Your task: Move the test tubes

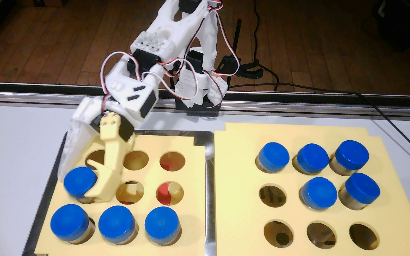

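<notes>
Several test tubes with blue caps stand in two yellow racks. The left rack (194, 187) holds one tube (78, 181) in its middle row at the left and three in its front row (69, 225) (116, 226) (162, 226). The right rack (243, 172) holds three in its back row (273, 156) and two in its middle row (318, 192). My gripper (80, 185) is open and straddles the middle-row tube's cap. The white finger (69, 150) is at the cap's left and the yellow finger (107, 177) rests against its right side.
The left rack sits in a metal tray (209, 197). Empty holes show in the left rack's back row and middle, and in the right rack's front row. The arm's base (199, 98) is clamped at the table's far edge, with cables (396, 128) trailing right.
</notes>
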`<state>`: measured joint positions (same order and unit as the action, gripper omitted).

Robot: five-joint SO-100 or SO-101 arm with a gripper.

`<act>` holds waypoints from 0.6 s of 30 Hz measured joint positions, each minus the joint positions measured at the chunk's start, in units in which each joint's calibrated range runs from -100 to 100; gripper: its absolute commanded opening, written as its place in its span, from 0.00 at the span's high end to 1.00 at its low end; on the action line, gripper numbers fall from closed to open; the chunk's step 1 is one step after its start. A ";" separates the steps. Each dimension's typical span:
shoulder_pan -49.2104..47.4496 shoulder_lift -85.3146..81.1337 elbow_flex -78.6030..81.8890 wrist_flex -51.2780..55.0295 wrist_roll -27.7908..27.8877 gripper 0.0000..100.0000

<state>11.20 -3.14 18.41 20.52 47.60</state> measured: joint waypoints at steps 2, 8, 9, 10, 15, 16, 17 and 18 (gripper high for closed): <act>-0.44 0.00 0.00 0.00 0.00 0.83; -0.79 0.08 -3.56 -0.29 -0.26 0.89; -0.79 0.08 -4.50 -0.29 -0.31 0.90; -0.79 0.08 -5.71 -0.19 -0.31 0.90; -0.61 -0.59 -12.18 3.08 -0.05 0.90; -0.61 -1.53 -13.68 6.17 0.00 0.90; -0.53 -4.15 -16.02 12.72 -0.26 0.90; -0.53 -5.25 -16.96 15.41 -0.31 0.89</act>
<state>10.67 -8.39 1.45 35.93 47.29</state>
